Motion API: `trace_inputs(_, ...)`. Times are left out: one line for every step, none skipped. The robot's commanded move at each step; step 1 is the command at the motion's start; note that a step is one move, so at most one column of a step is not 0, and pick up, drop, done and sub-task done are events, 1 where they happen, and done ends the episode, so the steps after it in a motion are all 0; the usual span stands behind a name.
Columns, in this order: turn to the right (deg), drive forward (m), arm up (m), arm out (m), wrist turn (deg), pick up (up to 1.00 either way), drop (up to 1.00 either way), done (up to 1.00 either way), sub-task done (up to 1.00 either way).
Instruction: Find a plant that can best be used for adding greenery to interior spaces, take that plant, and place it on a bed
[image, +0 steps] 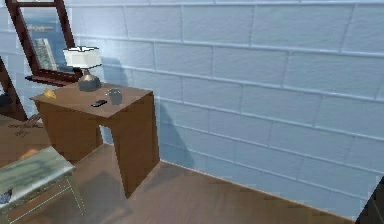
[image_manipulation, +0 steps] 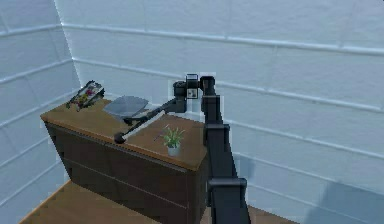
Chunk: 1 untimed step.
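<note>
Forward: desk (image: 122, 118), lamp (image: 83, 64), upper left;
Side: you get plant (image_manipulation: 173, 139) on dresser (image_manipulation: 105, 165), centre;
Gripper (image_manipulation: 128, 131): whether it holds anything, can't tell

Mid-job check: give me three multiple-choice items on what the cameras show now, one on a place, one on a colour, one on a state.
1. Where does the plant stand?
A) on the floor
B) on the wooden dresser
C) on a chair

2. What colour is the shade of the lamp?
A) white
B) red
C) black

3. How does the plant sit?
A) upright
B) on its side
C) upside down

Answers:
1 B: in the arm side view its pot rests on the dresser top, just left of the arm.
2 A: in the forward view the shade is white.
3 A: the green leaves rise straight up from the pot.
</note>
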Motion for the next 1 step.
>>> trace_inputs(0.0, 0.00, 0.00, 0.00, 45.0, 0.00, 0.00, 0.00, 0.00)
